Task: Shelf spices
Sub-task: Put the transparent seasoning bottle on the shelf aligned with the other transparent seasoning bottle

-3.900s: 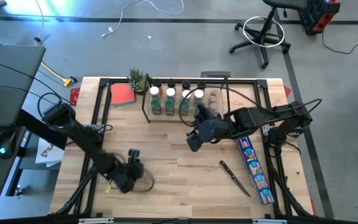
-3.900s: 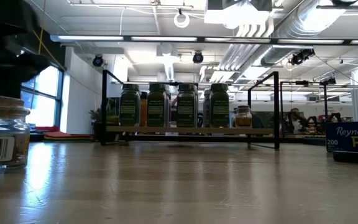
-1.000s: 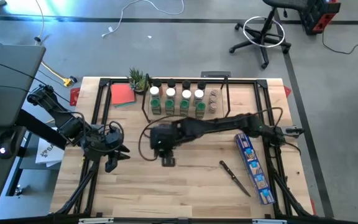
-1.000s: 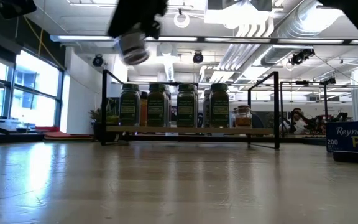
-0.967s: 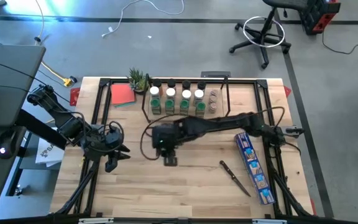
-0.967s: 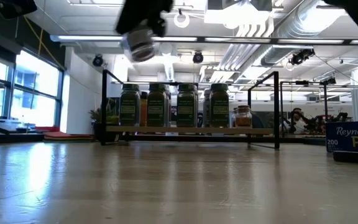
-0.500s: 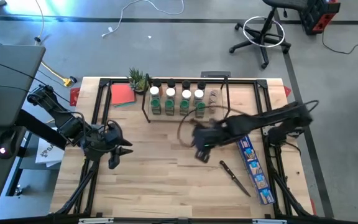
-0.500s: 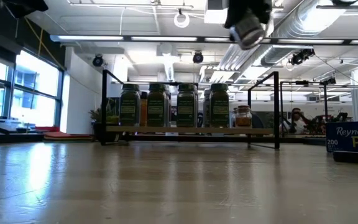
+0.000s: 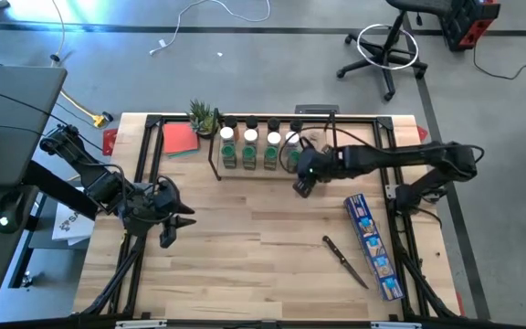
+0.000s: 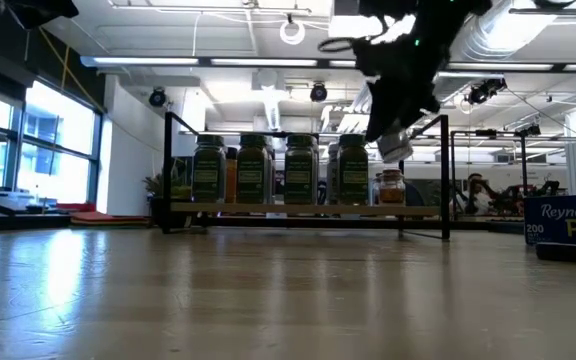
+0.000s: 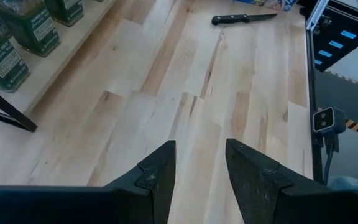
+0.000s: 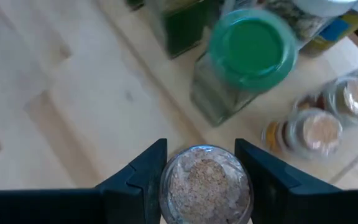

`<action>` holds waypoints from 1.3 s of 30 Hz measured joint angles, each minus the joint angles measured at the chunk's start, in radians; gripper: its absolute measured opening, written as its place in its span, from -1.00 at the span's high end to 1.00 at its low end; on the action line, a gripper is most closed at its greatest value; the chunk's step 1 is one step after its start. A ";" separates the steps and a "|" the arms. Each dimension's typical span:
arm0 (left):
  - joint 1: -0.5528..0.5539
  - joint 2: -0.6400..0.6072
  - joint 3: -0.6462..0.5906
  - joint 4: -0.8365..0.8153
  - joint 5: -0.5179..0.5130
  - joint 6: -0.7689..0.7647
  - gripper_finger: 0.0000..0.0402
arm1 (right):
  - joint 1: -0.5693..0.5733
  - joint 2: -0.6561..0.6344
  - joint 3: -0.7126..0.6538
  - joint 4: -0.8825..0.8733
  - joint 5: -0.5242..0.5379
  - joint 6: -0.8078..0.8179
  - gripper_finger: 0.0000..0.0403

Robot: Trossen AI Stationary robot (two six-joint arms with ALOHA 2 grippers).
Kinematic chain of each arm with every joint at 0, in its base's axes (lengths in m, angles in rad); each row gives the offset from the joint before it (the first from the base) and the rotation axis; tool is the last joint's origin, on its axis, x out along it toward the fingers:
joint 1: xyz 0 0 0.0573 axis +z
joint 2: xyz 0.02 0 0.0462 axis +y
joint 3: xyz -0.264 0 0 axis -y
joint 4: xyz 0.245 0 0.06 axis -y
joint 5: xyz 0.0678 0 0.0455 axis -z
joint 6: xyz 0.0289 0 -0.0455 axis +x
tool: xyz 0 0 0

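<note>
My right gripper (image 9: 300, 182) is shut on a small clear spice jar (image 12: 205, 184) with pale contents, in the air by the right end of the shelf (image 9: 265, 170). In the low view the jar (image 10: 396, 146) hangs tilted in front of the shelf (image 10: 308, 209). Green-capped (image 12: 251, 47) and white-capped jars (image 9: 250, 137) stand on the shelf boards; some clear-capped jars (image 12: 319, 127) stand at its right end. My left gripper (image 9: 179, 224) is open above the table's left part, touching nothing; its fingers frame bare wood (image 11: 200, 176). My right gripper pinches the spice jar by its round side wall (image 12: 166, 186), one finger (image 12: 146, 167) on each side. The fingers come from above, slanting toward the far edge. The jar is lifted clear and hangs tilted below the fingers (image 10: 400, 95).
A long blue box (image 9: 373, 248) and a black-handled knife (image 9: 345, 260) lie on the table's right part. A red sheet (image 9: 180, 139) and a small plant (image 9: 204, 117) sit at the far left corner. A black frame (image 9: 144, 155) edges the table. Bare wood lies in the middle (image 9: 245, 265).
My right gripper, open at first, has shut on the jar and carried it from the table's middle-left toward the right edge, then toward the far edge up to the shelf's right end. The jar now hangs more tilted. My left arm has risen and moved a little toward the left edge.
</note>
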 joint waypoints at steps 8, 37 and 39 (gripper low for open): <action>0.003 0.000 0.000 -0.001 0.015 -0.043 0.33 | -0.058 -0.002 -0.039 0.100 -0.008 -0.085 0.22; 0.028 -0.002 0.000 0.000 0.038 -0.080 0.33 | -0.126 -0.001 -0.149 0.110 -0.054 -0.125 0.11; 0.037 -0.002 0.000 0.000 0.042 -0.080 0.33 | -0.129 -0.001 -0.149 0.109 -0.050 -0.133 0.11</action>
